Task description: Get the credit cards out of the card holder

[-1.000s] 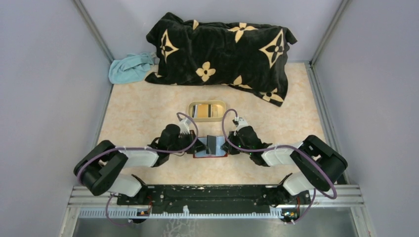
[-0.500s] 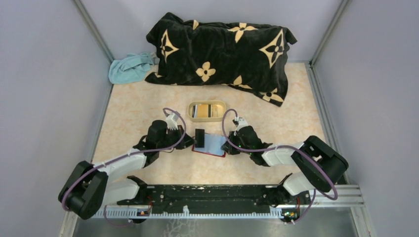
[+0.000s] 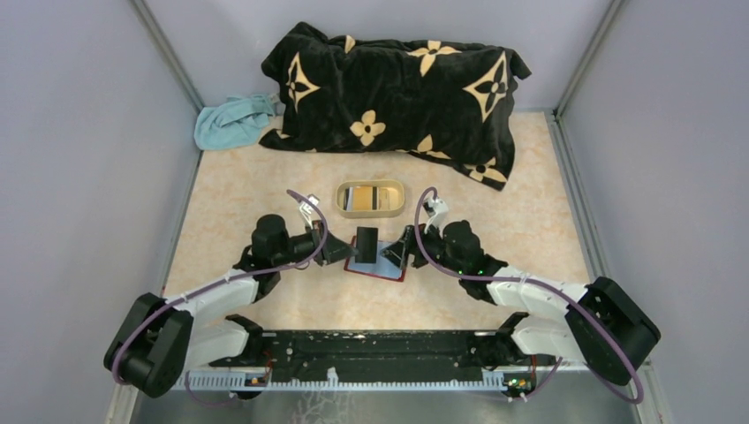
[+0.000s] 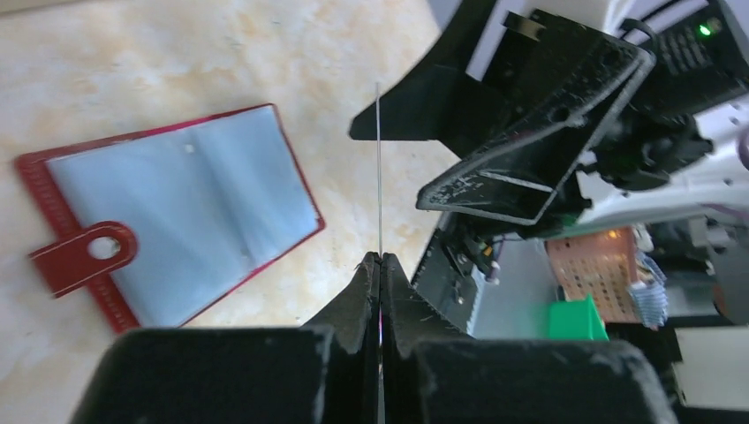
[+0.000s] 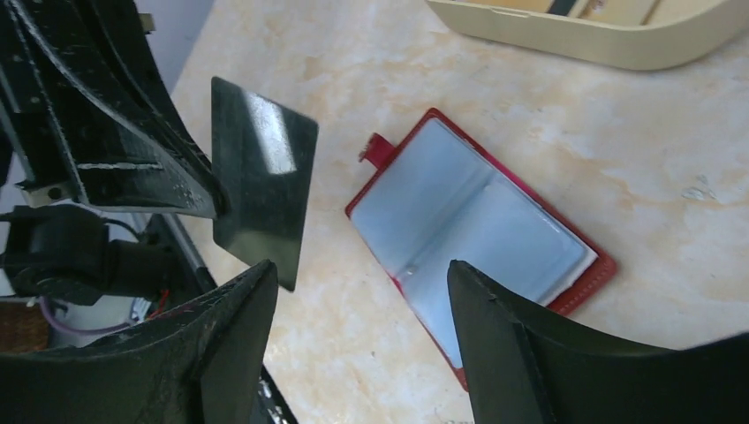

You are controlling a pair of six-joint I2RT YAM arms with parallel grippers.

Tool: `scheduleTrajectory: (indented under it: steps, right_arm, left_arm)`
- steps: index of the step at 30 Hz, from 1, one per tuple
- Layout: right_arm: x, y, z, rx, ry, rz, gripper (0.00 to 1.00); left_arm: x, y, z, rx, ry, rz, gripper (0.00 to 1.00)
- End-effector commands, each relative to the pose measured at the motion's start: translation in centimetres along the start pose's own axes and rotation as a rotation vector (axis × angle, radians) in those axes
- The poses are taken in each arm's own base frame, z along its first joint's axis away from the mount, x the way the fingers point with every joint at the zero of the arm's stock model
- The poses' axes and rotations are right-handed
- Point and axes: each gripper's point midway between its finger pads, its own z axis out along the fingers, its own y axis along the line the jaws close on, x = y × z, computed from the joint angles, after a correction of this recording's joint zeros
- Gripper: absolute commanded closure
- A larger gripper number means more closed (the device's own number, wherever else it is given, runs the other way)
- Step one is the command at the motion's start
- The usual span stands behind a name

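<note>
Nearest: left claw (image 4: 380, 265) pressed together, pinching a black credit card (image 5: 261, 181) by one edge, card lifted off the surface (image 3: 256, 190). Left wrist view gets the card edge-on, only a thin line running straight out from the fingertips. Right wrist view shows its glossy face, print unreadable, long axis roughly upright. Top view: small dark rectangle overlapping the left end of the card holder (image 3: 382, 265).

Next, right claw (image 5: 360, 269) spread wide, nothing between the fingers, hanging over the holder's right part; contact cannot be told.

The holder lies open and flat on the surface between the two claws, pale blue-grey inside up, long axis about left-right, slightly skewed. Its red tab (image 4: 88, 256) shows only in the wrist views, on the short end toward the left arm; top view hides it under card and claws. A right finger covers its near corner in the right wrist view.

Beyond, beige tray (image 3: 370, 215), apart from the holder, cut off at the right wrist view's top edge; yellowish and dark contents too small to name.

Farthest: black flower-print blanket (image 3: 397, 88), teal cloth (image 3: 231, 121) at its left.
</note>
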Motion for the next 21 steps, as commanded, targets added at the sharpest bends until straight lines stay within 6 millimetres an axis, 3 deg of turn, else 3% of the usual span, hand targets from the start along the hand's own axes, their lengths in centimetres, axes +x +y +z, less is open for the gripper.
scheduleTrajectory:
  steps: [1, 3, 7, 16, 21]
  right_arm:
    - [-2.4, 3.6, 0.0, -0.166, -0.070, -0.024, 0.29]
    - [-2.7, 4.2, 0.1, -0.195, -0.075, -0.030, 0.32]
    - [-3.1, 5.4, 0.1, -0.255, -0.081, -0.038, 0.50]
    - [-3.4, 6.8, 0.0, -0.327, -0.079, -0.035, 0.54]
    - [-3.2, 7.3, -0.5, -0.374, -0.091, -0.027, 0.82]
  left_arm:
    - [-0.1, -4.2, -0.7, 0.220, 0.012, 0.034, 1.00]
    - [-0.1, -4.6, -0.9, 0.243, 0.008, 0.039, 1.00]
    - [-0.1, -5.1, -1.0, 0.266, 0.013, 0.040, 1.00]
    - [0.3, -4.6, -0.8, 0.270, 0.016, 0.020, 1.00]
    - [0.3, -4.6, -0.7, 0.278, 0.022, 0.017, 1.00]
